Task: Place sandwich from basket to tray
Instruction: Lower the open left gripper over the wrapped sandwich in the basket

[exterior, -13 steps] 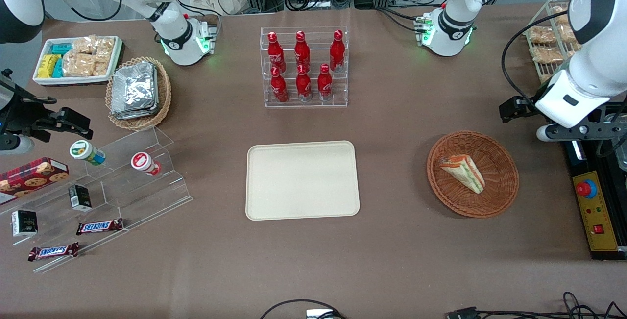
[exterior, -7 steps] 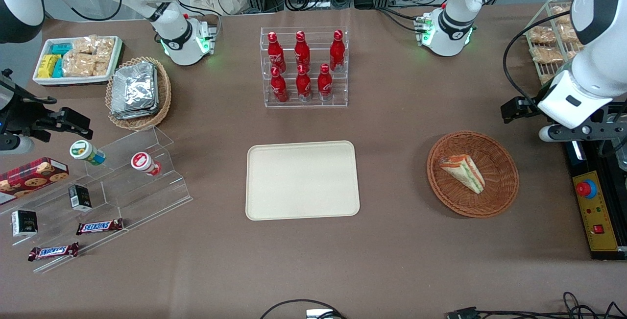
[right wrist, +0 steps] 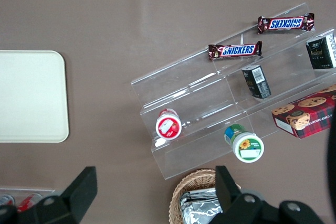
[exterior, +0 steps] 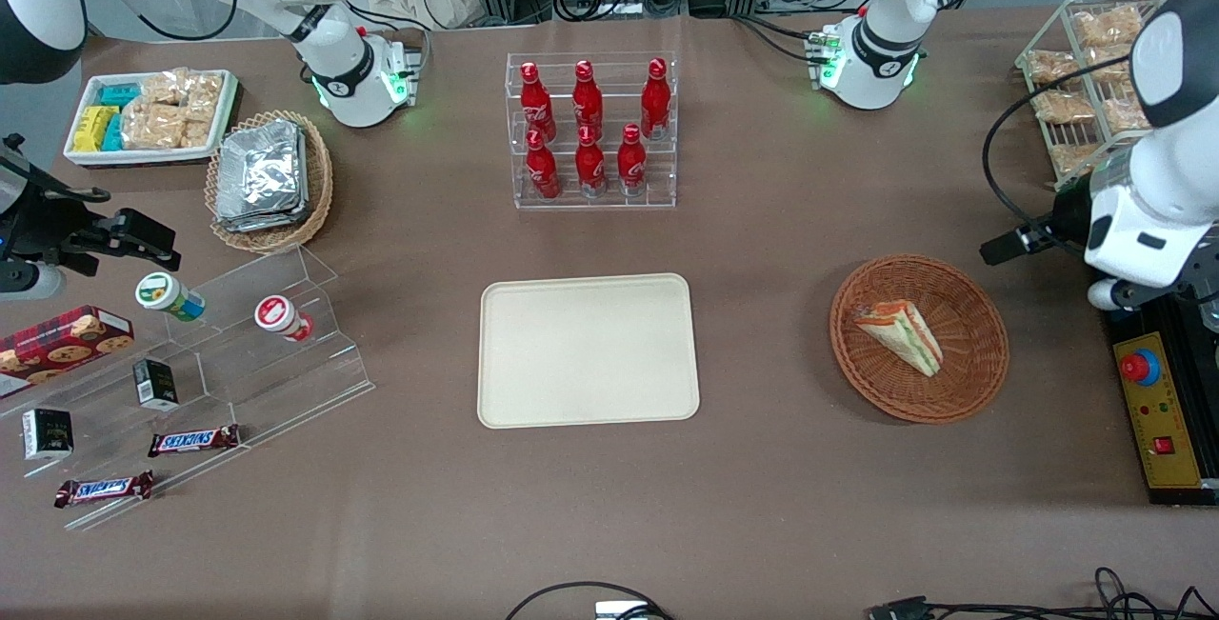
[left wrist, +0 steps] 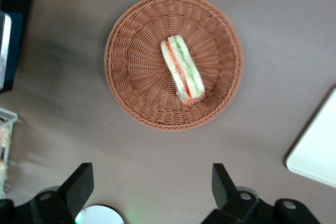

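Gripper (left wrist: 149, 184) hangs high above the table with fingers spread wide, gripping nothing. Sandwich (left wrist: 182, 68) lies below it in the basket (left wrist: 126, 85), untouched. Tray (exterior: 588, 350) sits bare, well off toward the parked arm's end. Nothing done yet: descent, grasp, transfer and release all remain.

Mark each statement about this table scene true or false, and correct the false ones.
1. The sandwich lies in the basket. True.
2. The tray already holds the sandwich. False: nothing lies on the tray.
3. The end effector is open and holds nothing. True.
4. The end effector is touching the sandwich. False: it hangs apart from the basket, toward the working arm's end of the table.
5. The red bottles stand farther from the front camera than the tray. True.
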Robot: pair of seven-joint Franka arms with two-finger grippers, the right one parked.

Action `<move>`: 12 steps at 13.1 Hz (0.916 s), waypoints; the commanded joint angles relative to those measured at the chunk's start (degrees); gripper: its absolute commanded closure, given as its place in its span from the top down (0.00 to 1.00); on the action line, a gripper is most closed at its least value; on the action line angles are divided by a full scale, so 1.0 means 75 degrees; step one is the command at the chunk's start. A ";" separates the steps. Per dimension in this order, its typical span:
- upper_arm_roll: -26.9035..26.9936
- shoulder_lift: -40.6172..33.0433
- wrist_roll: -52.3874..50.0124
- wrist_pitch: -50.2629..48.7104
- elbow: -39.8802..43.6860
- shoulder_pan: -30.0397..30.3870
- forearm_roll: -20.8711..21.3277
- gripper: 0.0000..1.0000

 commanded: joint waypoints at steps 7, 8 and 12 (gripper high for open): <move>-0.0076 0.1718 -0.1768 0.1017 -0.0213 -0.0067 -0.0061 0.99; -0.0088 0.1952 -0.1874 0.1240 -0.0237 -0.0102 -0.0061 0.99; -0.0088 0.2715 -0.2460 0.1850 -0.0306 -0.0325 -0.0026 0.99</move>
